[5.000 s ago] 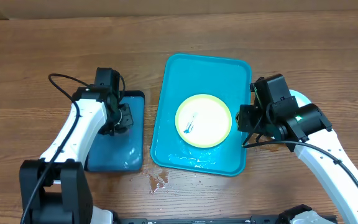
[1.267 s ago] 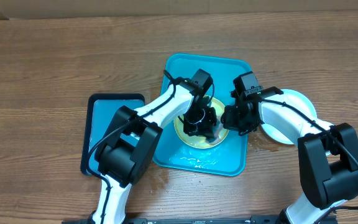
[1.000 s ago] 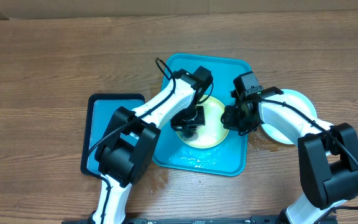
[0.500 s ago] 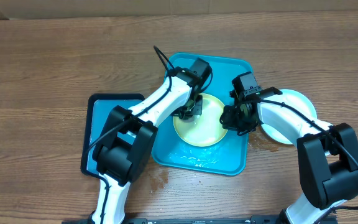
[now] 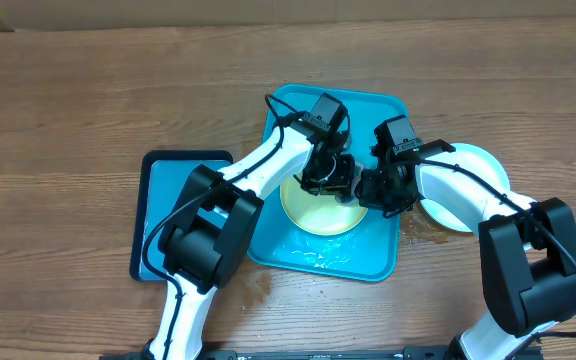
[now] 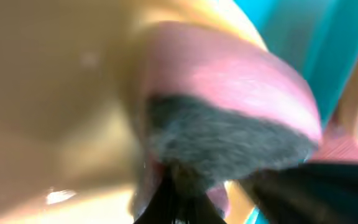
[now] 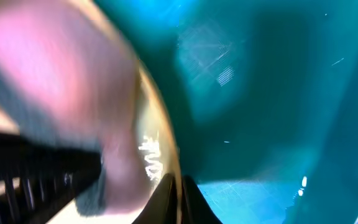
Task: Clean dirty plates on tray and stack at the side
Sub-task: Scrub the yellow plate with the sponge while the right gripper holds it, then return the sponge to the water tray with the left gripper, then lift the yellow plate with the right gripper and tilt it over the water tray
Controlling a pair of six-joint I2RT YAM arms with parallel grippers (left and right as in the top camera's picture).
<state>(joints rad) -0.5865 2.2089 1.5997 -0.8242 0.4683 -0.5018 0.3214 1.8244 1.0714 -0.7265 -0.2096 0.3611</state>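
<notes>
One yellow-green plate: round, no long axis, face up, about centred in teal tray, whose long side runs away from the robot. Left gripper clamped on pink-grey sponge, pressed to the plate. Right gripper pinches the plate's right rim. White plate lies right of the tray.

I count two trays, one teal tray and one black-rimmed blue tray; two plates in view, one yellow plate and one white plate; and one pink sponge.
</notes>
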